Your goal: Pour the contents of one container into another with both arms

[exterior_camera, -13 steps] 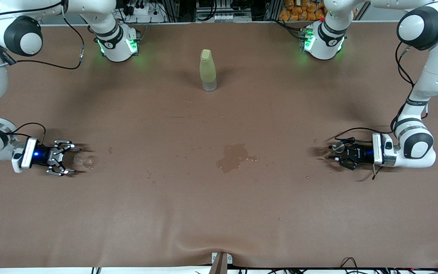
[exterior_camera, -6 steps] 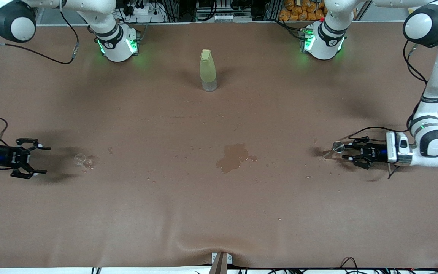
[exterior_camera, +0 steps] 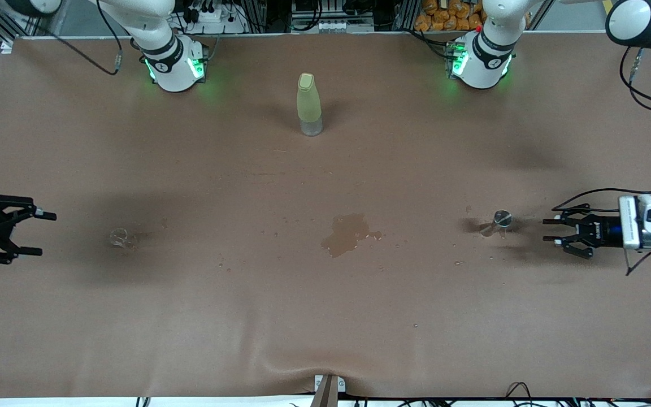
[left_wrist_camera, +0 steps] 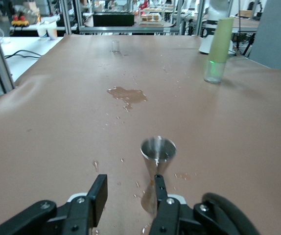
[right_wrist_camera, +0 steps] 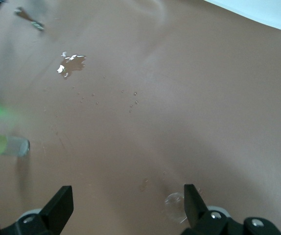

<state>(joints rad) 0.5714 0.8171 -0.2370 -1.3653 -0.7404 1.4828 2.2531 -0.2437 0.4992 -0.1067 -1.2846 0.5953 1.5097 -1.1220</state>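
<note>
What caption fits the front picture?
Both open grippers, left and right, sit clear of jigger and glass; spill between.

The left gripper [exterior_camera: 551, 230] is held low over the bench at the left arm's end, fingers [left_wrist_camera: 97, 195] parted and empty. The right gripper [exterior_camera: 34, 233] is held high over the bench at the right arm's end, fingers [right_wrist_camera: 59, 205] spread wide.

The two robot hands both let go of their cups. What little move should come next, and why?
Probably nothing more than easing both arms clear. The left gripper is open beside the upright metal jigger, the right gripper open beside the small clear glass. Neither holds anything, and a spilled puddle lies between the cups, so the pouring seems finished.
</note>
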